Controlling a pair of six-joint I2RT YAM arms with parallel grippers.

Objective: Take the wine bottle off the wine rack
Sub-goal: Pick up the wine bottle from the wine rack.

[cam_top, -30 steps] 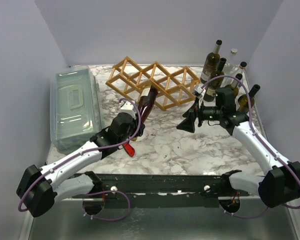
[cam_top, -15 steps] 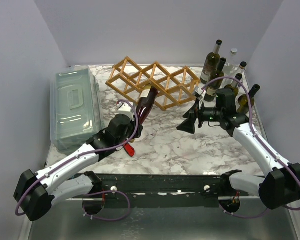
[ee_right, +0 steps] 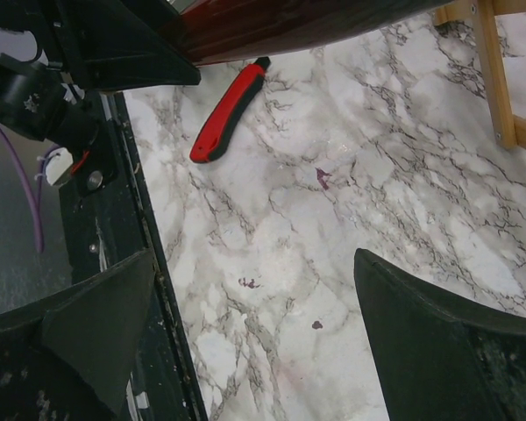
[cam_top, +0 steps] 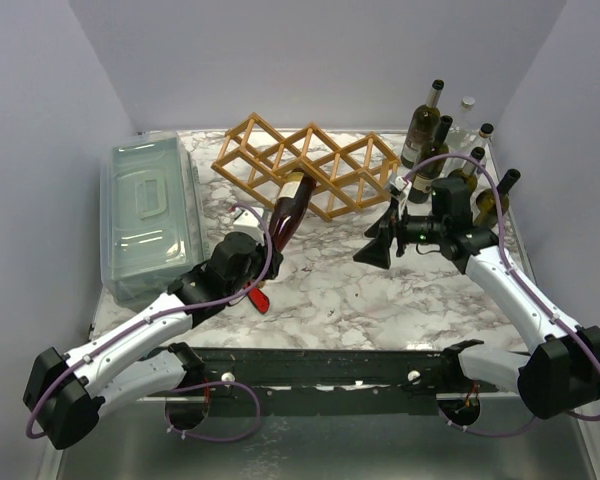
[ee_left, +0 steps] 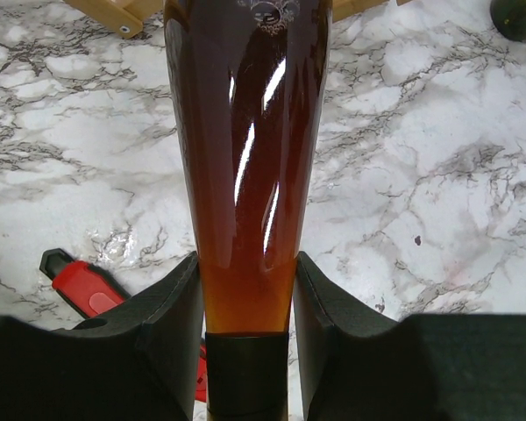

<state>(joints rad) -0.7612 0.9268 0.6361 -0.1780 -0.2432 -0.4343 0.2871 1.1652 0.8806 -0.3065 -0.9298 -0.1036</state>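
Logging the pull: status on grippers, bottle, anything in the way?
Left gripper shut on wine bottle neck. Right gripper open, holding nothing. Bottle base at wine rack front edge. Red-handled tool on table beside left gripper.

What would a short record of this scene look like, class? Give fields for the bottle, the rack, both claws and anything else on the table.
wine bottle: lying slanted, base end at the rack's front, neck toward the near edge
wine rack: wooden lattice, at the table's rear
left claw: shut on the bottle's neck
right claw: open, empty, near the rack's right end
other items: red-handled tool, clear lidded bin, standing bottles
table: marbled top
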